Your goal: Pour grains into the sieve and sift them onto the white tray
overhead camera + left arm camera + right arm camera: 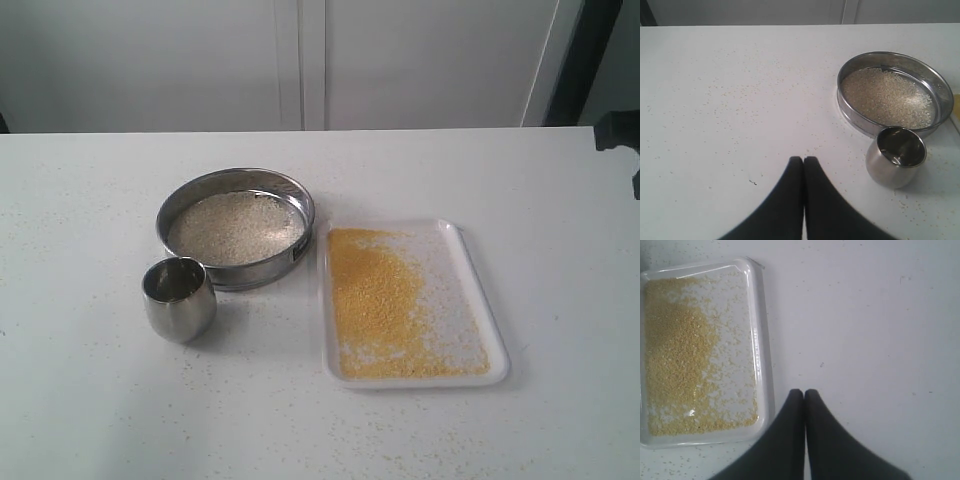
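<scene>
Sieve (255, 274) sits flat on table (100, 400), mouth up, left of centre in the exterior view. Its mesh is covered by a layer of coarse pale grains (235, 228). White tray (437, 240) lies just right of the sieve; contact between them can't be told. The tray's long axis runs near-to-far, with the far end angled slightly left. It holds fine yellow grains, dense along the left long side and near short edge, sparse on the right. Steel cup (180, 312) stands upright just beside the sieve's near-left wall, its inside bare steel. Stray grains dot the table. Left gripper (803, 159) hangs over bare table with its fingers pressed together, holding nothing. Right gripper (804, 391) is the same, beside the tray's corner.
</scene>
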Controlling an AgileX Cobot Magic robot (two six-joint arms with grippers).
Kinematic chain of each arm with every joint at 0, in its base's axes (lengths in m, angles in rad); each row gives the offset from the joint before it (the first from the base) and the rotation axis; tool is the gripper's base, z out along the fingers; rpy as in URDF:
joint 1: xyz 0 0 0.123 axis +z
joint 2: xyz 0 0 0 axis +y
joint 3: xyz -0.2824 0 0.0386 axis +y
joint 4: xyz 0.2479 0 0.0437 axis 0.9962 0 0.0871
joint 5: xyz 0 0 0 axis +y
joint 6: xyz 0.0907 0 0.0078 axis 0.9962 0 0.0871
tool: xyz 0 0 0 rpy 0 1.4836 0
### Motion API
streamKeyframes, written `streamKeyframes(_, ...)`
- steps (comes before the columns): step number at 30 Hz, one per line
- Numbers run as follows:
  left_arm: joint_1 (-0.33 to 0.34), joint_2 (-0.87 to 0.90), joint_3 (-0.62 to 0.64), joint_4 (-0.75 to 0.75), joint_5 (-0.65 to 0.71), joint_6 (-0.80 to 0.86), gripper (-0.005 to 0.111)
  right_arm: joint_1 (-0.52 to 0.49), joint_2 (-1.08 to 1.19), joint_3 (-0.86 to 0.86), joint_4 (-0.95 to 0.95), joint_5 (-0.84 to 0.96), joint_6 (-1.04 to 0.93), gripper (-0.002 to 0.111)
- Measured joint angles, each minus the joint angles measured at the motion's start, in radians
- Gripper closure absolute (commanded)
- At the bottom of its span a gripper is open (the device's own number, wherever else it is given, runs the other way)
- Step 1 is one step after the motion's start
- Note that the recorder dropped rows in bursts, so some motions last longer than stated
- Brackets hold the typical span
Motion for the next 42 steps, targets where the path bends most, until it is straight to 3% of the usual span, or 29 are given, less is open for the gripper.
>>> streamKeyframes(10, 0.0, 0.0, 0.0, 0.0, 0.0, 0.0, 0.107, 0.063, -0.161, 0.111, 0.008, -0.053, -0.03, 0.108)
streamKeyframes(42, 0.0, 0.0, 0.0, 0.0, 0.0, 0.0, 0.107, 0.062, -0.788, 0.54, -0.035, -0.277, -0.031, 0.108)
